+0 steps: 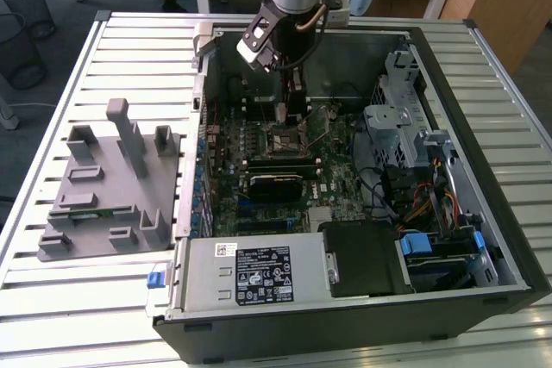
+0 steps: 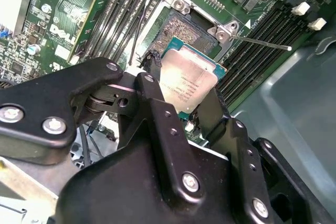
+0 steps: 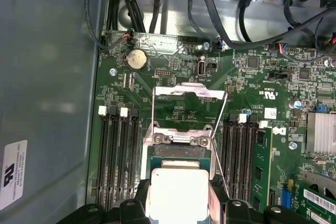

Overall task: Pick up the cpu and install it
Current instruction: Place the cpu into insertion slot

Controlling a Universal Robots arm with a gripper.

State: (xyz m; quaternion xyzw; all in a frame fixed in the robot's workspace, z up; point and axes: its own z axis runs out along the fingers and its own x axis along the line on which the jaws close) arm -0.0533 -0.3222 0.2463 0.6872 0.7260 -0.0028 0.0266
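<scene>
One cpu [image 2: 191, 80] is sitting flat in my pincer [image 2: 181, 95], whose jaws are closing narrowly on two of its opposite edges. I am hovering it just over the open socket [image 2: 181, 30], which is lying slightly ahead of the fingertips and holding nothing. The socket's load plate [image 3: 190, 92] is standing raised beyond it, inside the computer case [image 1: 362, 62].

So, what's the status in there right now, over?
Gripper shut on cpu. Cpu over open socket, looks not yet seated. Lever swung aside; nothing seen between cpu and socket.
</scene>
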